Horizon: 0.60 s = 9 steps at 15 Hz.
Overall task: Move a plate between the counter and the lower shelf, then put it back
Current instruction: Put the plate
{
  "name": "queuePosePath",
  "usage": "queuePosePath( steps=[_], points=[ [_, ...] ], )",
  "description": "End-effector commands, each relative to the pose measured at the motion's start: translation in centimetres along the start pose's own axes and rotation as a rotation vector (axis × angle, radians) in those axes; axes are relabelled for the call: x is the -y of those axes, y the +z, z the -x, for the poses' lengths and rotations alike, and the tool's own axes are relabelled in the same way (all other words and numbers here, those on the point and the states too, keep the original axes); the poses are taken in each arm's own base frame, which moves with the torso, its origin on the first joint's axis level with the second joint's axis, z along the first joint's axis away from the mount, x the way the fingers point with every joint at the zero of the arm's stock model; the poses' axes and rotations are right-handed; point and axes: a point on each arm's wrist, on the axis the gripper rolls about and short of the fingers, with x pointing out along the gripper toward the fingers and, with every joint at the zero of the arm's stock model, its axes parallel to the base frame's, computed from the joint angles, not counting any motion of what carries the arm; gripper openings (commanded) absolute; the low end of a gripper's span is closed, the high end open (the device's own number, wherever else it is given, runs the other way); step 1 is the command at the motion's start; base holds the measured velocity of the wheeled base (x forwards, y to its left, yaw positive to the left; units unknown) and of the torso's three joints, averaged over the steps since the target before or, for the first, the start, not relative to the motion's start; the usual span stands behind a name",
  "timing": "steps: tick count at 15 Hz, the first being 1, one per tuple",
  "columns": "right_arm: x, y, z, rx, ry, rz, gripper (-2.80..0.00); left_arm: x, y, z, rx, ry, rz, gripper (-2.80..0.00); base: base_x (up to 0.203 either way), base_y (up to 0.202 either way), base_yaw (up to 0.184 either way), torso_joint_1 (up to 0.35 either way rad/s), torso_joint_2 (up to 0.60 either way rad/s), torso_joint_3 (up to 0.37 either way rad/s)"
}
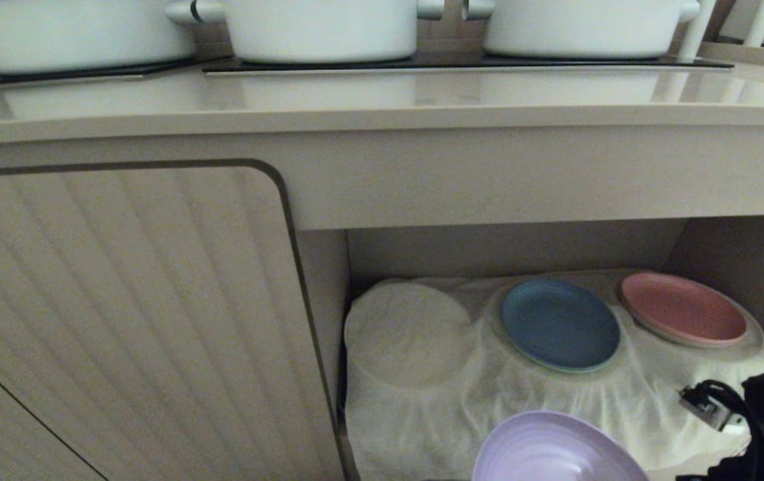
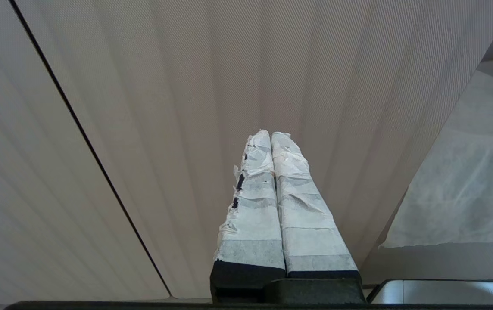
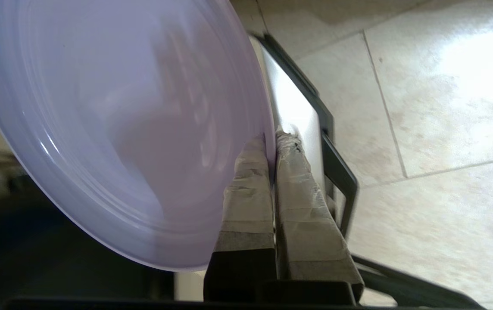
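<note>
While pinched, plate point(image 3: 113, 129) rim between right gripper point(image 3: 272, 142) fingers (taped).

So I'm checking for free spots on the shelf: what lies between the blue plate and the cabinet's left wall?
Only a bare round hump in the white cloth; no plate sits on it beside the blue plate, as the head view shows.

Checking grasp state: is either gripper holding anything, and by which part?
The right gripper holds the lavender plate, pinched at its rim, edge between the fingers. The left gripper is shut on nothing, facing the cabinet door.
</note>
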Motion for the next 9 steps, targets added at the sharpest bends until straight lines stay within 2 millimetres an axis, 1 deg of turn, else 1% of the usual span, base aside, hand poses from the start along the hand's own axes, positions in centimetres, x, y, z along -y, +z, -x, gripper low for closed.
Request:
queuePosePath(
  steps=[1,4,9],
  points=[
    [0.3,-1.2,0.5,0.009,0.004,0.018,-2.8,0.0,0.0,0.0,0.001,0.0,0.0,-2.8,0.0,0.0,0.0,0.0,0.0,0.0],
    [0.5,-2.3,0.8,-0.027,-0.007,0.018,-2.8,0.0,0.0,0.0,0.001,0.0,0.0,-2.8,0.0,0.0,0.0,0.0,0.0,0.0],
    [0.6,-2.2,0.8,-0.035,-0.012,0.013,-2.8,0.0,0.0,0.0,0.001,0.0,0.0,-2.8,0.0,0.0,0.0,0.0,0.0,0.0]
  ],
)
